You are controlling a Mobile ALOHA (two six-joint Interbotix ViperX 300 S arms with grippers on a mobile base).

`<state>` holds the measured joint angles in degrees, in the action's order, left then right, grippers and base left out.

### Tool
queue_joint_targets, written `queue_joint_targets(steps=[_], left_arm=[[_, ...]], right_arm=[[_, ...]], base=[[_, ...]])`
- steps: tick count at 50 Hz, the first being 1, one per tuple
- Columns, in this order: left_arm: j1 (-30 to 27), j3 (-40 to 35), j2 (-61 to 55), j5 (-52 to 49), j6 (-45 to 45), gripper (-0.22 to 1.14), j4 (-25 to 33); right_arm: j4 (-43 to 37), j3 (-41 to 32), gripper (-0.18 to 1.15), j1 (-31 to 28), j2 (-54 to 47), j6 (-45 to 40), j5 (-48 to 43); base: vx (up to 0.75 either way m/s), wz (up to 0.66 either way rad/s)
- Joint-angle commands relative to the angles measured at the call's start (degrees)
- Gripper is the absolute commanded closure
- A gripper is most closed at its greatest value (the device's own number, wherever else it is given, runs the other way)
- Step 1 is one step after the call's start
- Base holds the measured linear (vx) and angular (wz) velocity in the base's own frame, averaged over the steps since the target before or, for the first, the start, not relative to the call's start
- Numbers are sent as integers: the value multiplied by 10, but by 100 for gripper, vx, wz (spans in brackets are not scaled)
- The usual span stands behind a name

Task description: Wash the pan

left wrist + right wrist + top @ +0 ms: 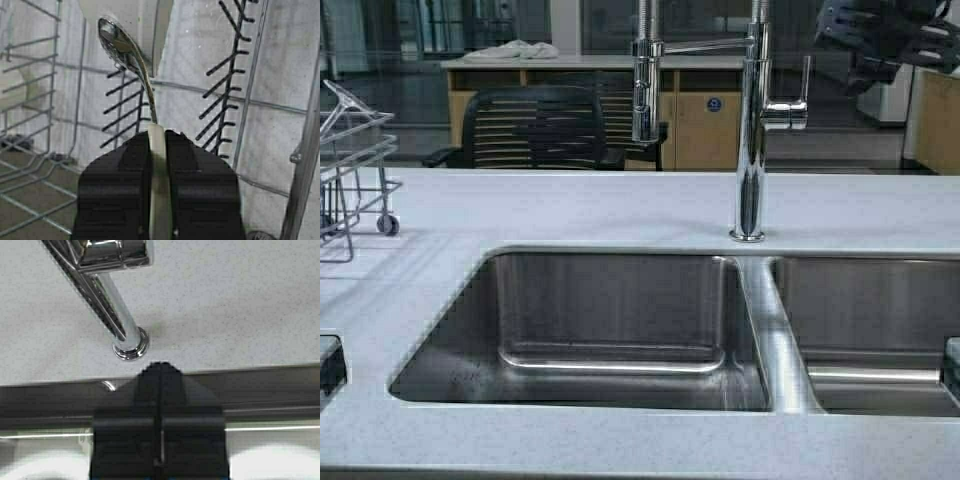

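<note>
- The left pincer [159, 150] is out at the wire dish rack [350, 170], at about nine o'clock from the sink [620, 330], and is not seen in the high view.
- Its jaws are closed tight on a thin cream handle that runs up to a shiny metal neck; this looks like the handle of a spoon [127, 20], whose shiny bowl sits among the rack wires.
- The right pincer [159, 385] hangs over the sink edge just in front of the faucet [129, 342] base, at about one o'clock from the left basin; its jaws are fully together with nothing between them.
- Both basins appear empty and dry, and no water runs from the faucet.
- By my reading, the task is at one end or the other: either the spoon is just being taken from the rack with all the washing left, or it is being set there after rinsing. The pictures do not settle which.
- The desk [620, 205] around the sink carries the rack alone.
</note>
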<state>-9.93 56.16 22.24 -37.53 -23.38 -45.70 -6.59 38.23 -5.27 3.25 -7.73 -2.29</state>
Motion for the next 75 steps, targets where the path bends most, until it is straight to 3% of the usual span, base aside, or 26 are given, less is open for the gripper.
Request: queue_joint_targets(steps=[1, 27, 32, 40, 45, 75], left_arm=[[-4, -15, -16, 4, -2, 89, -2], [-10, -32, -43, -2, -11, 83, -3], [-11, -33, -55, -2, -11, 65, -2], [-11, -43, -88, -15, -11, 12, 0], [-11, -55, -103, -25, -11, -12, 0], [-11, -91, -47, -29, -11, -10, 8]], right_arm=[[1, -11, 92, -1, 6, 1, -6], [1, -11, 92, -1, 0, 1, -6], [1, -11, 92, -1, -1, 2, -6], [3, -9, 92, -1, -1, 2, -6], [6, -9, 92, -1, -1, 2, -6], [8, -11, 92, -1, -9, 2, -6]], base=[[0, 0], [0, 0], [0, 0], [0, 0], [0, 0], [0, 0]])
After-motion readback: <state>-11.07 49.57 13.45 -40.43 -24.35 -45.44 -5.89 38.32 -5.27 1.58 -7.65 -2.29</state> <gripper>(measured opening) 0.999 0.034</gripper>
